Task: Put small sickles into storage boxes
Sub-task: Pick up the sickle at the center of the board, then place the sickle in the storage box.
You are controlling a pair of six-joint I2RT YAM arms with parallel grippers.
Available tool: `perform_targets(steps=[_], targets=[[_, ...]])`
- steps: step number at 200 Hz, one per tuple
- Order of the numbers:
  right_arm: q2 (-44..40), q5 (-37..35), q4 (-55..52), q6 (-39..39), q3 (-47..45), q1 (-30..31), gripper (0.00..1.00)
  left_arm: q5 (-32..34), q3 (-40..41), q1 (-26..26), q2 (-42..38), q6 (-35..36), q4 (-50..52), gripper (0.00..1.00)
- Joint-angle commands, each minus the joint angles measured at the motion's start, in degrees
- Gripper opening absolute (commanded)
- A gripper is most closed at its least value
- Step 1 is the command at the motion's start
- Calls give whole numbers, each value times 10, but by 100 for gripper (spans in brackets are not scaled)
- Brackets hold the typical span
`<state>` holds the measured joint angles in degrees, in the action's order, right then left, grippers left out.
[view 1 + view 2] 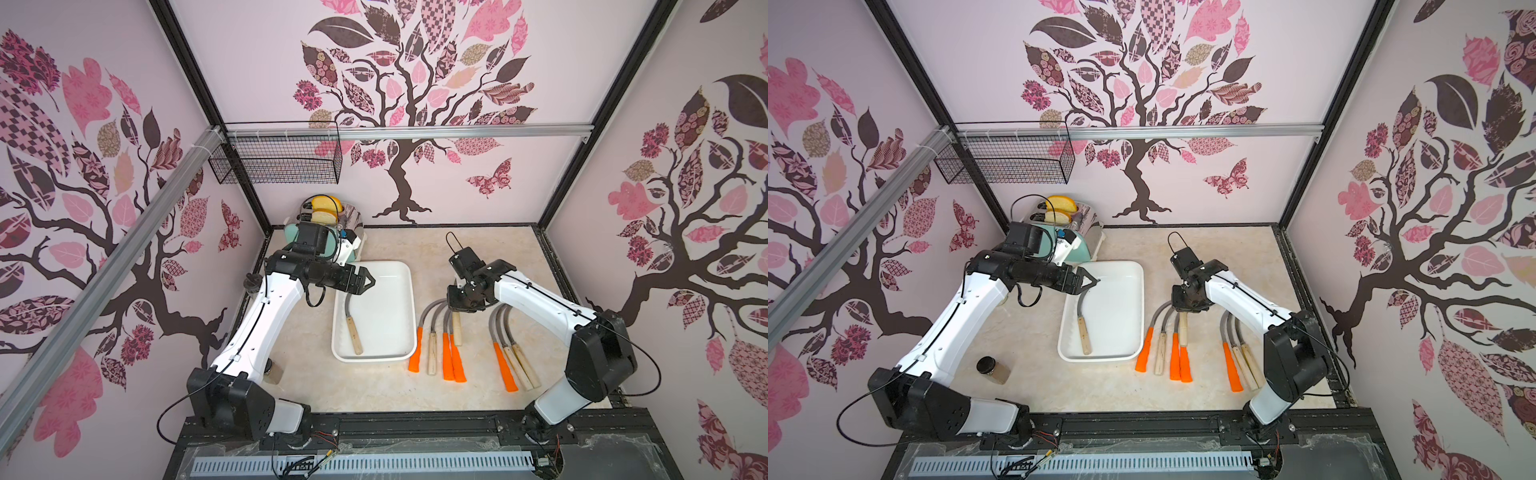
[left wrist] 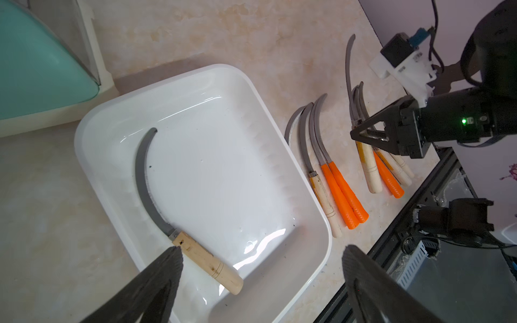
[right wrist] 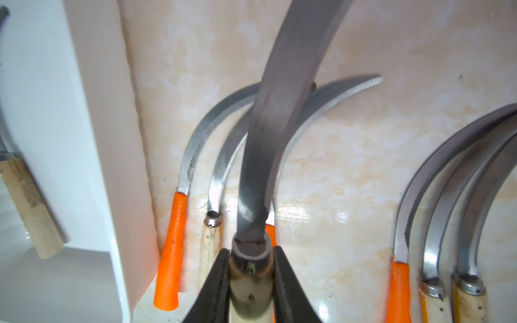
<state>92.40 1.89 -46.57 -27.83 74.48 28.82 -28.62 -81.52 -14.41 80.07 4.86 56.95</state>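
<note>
Lying flat in white tray [image 1: 386, 307], centre frame: one sickle [image 1: 354, 334], curved grey blade, pale wooden handle. Right of tray, held sickle [image 3: 265, 139] clamped at handle top by right gripper [image 3: 250, 250]. Beneath, seven loose sickles [image 1: 446, 357], orange and wooden handles. Over tray, left gripper [image 2: 261, 250] spread wide, empty.

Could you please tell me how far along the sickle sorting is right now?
Done: one wooden-handled sickle lies in the white tray, under the open left gripper. In hand: the right gripper is shut on a second wooden-handled sickle, raised above the others. Left: seven sickles on the table, four orange-handled and three wooden.
</note>
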Motion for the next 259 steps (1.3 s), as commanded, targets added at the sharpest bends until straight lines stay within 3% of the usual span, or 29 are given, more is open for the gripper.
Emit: perform_targets(steps=[1,91,147,226,259], targets=[[5,18,-18,3,54,2,4,-18,2,-25,-15,13,-21,92],[19,94,31,-26,162,1,4,-96,-19,-74,13,-15,-72,89],[16,111,52,-46,199,1,4,-38,-42,-137,52,-27,-90,90],[2,145,84,-70,187,2,4,-21,-34,-153,62,-28,-100,90],[4,149,84,-71,188,11,4,76,-17,-153,33,-26,-110,90]])
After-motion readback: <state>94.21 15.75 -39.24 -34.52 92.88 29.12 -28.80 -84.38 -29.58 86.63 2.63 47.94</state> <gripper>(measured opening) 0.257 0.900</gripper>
